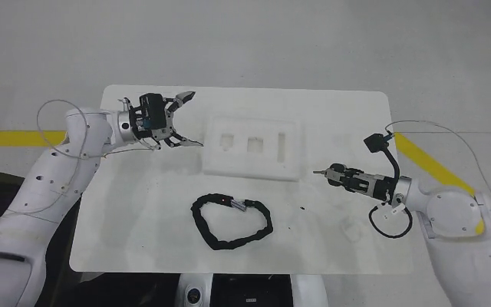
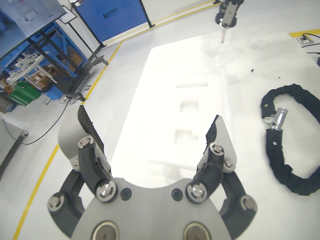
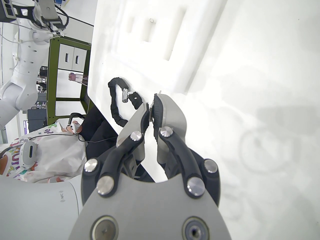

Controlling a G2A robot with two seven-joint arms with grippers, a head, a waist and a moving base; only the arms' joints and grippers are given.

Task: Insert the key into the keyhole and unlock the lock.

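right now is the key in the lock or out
Out. The key sits pinched in the right gripper, apart from the chain lock.

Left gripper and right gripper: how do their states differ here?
The left gripper is open and empty; the right gripper is shut on the key. The left hangs beside one end of the foam tray, the right beside the other end. Both are clear of the chain lock.

My right tool is pinched on the key above the white surface; just past it I see the black chain lock beside the foam tray.
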